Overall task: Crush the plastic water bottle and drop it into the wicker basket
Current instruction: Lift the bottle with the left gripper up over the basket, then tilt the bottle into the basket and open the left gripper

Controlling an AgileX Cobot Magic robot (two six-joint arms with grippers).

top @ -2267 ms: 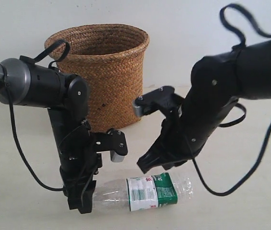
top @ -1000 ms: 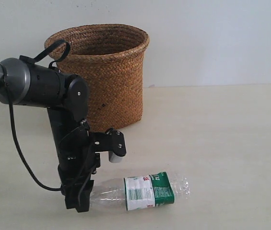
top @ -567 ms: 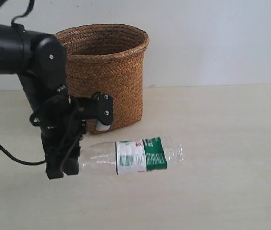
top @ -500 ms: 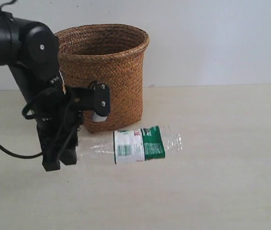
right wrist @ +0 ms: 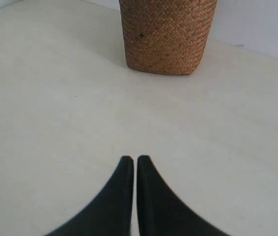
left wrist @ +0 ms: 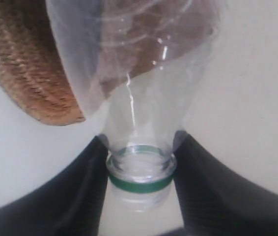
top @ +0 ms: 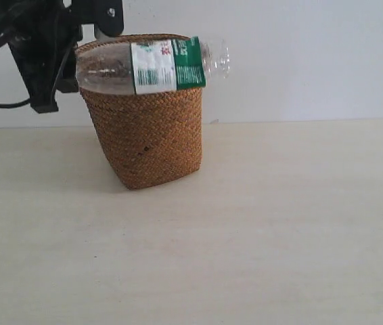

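Lifted off the table (top: 279,223), the plastic water bottle (top: 152,64) now lies level at the rim of the wicker basket (top: 151,135); the right arm is gone from beside it.

The left gripper (left wrist: 140,142) is clamped on the bottle's neck at the green ring, so the clear body sticks straight out beyond its fingertips, with the basket's rim off to one side of it. The right gripper (right wrist: 135,164) has its fingers all but touching with nothing between them, high over the table, the basket well ahead of its tips. My worry is the release. Let go while level, the bottle could bridge the rim or clip it with its far end and tumble outside. The neck-only grip also lets it swing, and how much of it is over the opening I cannot tell.
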